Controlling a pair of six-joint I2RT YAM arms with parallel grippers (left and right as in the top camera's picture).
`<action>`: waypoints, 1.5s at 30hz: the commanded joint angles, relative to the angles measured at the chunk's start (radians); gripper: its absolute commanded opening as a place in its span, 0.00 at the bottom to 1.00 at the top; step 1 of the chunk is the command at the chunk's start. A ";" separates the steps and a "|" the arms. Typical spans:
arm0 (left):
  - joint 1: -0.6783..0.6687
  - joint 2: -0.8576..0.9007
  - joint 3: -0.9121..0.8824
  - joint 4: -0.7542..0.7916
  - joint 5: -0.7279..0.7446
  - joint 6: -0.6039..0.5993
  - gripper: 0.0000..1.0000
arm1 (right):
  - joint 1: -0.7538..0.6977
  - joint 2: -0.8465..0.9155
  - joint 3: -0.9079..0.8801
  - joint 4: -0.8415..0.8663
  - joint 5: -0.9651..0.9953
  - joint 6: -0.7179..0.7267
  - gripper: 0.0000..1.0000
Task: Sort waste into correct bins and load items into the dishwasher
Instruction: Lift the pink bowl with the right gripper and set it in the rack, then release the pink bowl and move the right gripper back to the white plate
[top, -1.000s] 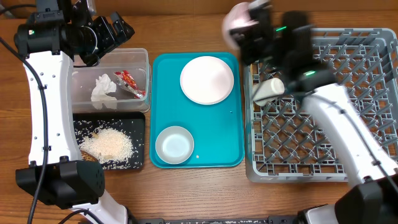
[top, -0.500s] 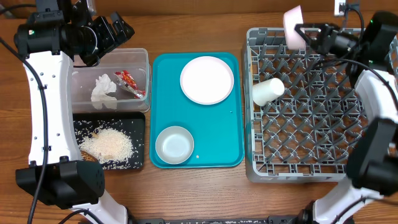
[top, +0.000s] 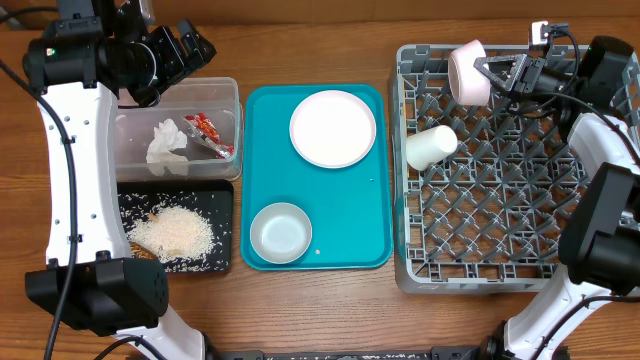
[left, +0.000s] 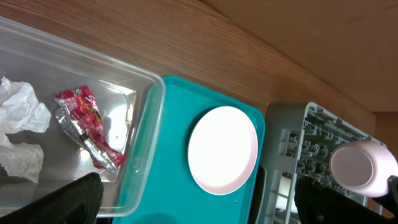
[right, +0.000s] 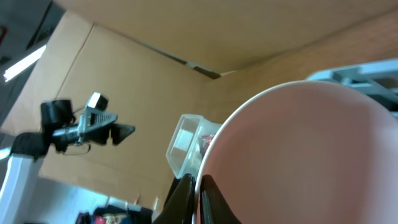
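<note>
A small pink round bowl (top: 468, 72) hangs tipped on edge over the far left corner of the large grey plastic dish rack (top: 520, 220). Whether it touches the pegs cannot be told. The right gripper (top: 493, 72) is clenched on its rim, fingers pinching the lip in the wrist view. A small white cylindrical cup (top: 431, 146) already lies on its side in the rack, just nearer than the bowl. The pale pink round plate (top: 333, 128) and a pale round bowl (top: 281, 232) sit on the teal serving tray (top: 350, 215), not yet loaded. The waste looks sorted: a crumpled white tissue (top: 165, 145) and a red shiny snack wrapper (top: 212, 135) lie in the clear plastic tub (top: 237, 110), and whitish rice-like scraps (top: 172, 232) lie on the shallow black tray (top: 222, 200). The left gripper (top: 195, 50) hovers by the tub's far end, jaws spread and empty. A second ago the right arm was a blur across the rack, with the pink bowl beyond the tray's far corner. Since then the bowl has swung right and come in over the rack. Nothing else has moved.
</note>
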 joint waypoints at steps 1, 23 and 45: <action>-0.002 -0.008 0.013 0.000 -0.007 0.030 1.00 | -0.006 0.005 0.003 -0.016 0.051 -0.007 0.04; -0.002 -0.008 0.013 0.000 -0.007 0.030 1.00 | -0.073 0.054 0.003 -0.069 0.094 0.012 0.05; -0.002 -0.008 0.013 0.000 -0.007 0.030 1.00 | -0.265 -0.013 0.005 0.042 0.080 0.174 0.50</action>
